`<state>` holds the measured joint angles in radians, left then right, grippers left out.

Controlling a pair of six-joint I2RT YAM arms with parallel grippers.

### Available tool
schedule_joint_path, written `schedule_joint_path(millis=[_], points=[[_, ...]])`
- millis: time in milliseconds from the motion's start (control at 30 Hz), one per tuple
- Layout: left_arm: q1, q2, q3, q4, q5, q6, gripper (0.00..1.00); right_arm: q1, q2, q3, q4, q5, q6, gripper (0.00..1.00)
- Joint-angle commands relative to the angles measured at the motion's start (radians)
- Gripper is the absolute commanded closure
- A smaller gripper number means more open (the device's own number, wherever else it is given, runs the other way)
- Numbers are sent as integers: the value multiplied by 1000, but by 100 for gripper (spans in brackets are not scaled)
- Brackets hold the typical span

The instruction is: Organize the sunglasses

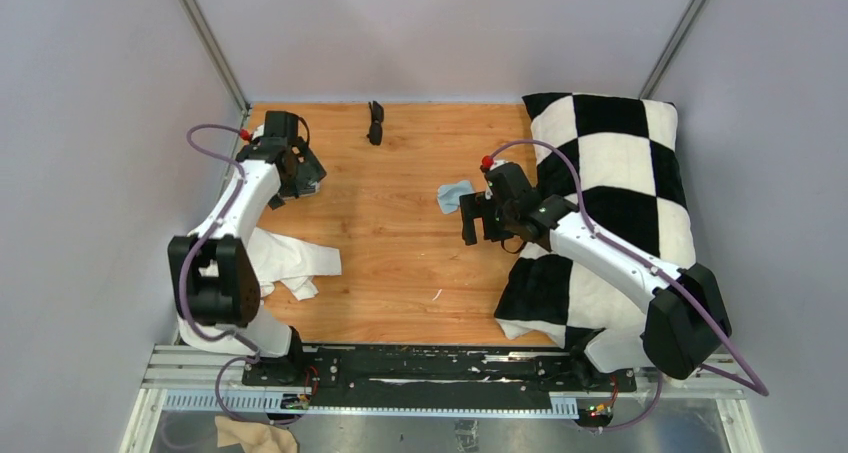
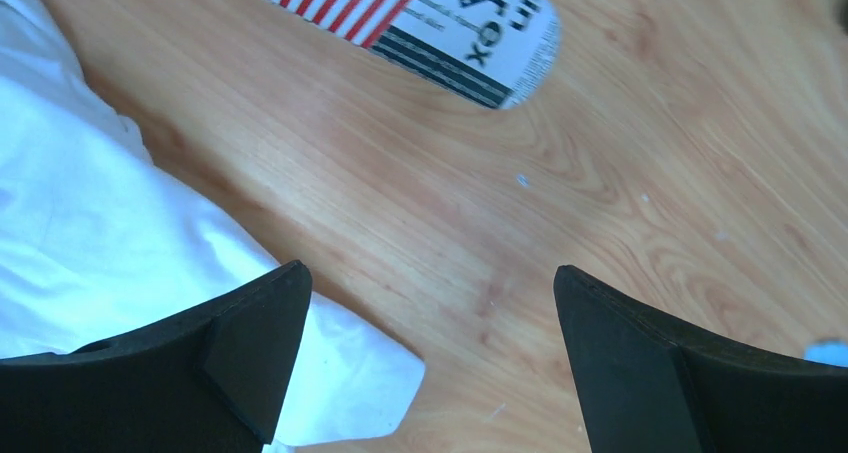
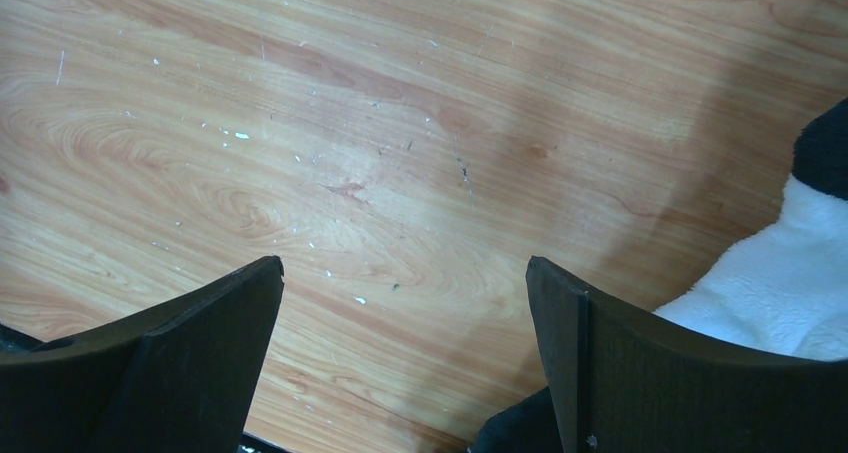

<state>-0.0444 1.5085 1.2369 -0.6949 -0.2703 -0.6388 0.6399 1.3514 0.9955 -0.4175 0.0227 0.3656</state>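
The sunglasses [image 1: 375, 123], a small black folded pair, lie on the wooden table [image 1: 400, 253] near its far edge, apart from both arms. My left gripper [image 1: 303, 180] hovers at the table's left side, open and empty. In the left wrist view the left gripper [image 2: 430, 271] hangs over bare wood, with the rounded end of a case [image 2: 430, 23] printed with a striped flag just ahead of it. My right gripper [image 1: 480, 221] stands open beside a light-blue cloth [image 1: 455, 195]. Only wood shows between the jaws of the right gripper [image 3: 405, 263].
A crumpled white cloth [image 1: 285, 263] lies at the left near the left arm and reaches under the left finger [image 2: 100, 233]. A black-and-white checkered plush blanket [image 1: 610, 163] covers the table's right side, and its edge [image 3: 800, 293] is next to the right finger.
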Motion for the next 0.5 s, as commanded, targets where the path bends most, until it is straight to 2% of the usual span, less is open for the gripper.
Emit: schedule_joint_path(millis=[0, 200, 467], points=[[41, 156, 117, -138, -19, -155, 0, 11, -6, 38, -9, 31, -39, 2], [124, 342, 239, -161, -25, -292, 0, 11, -35, 32, -32, 31, -41, 2], [170, 441, 307, -159, -26, -455, 0, 12, -82, -1, -64, 45, -49, 2]])
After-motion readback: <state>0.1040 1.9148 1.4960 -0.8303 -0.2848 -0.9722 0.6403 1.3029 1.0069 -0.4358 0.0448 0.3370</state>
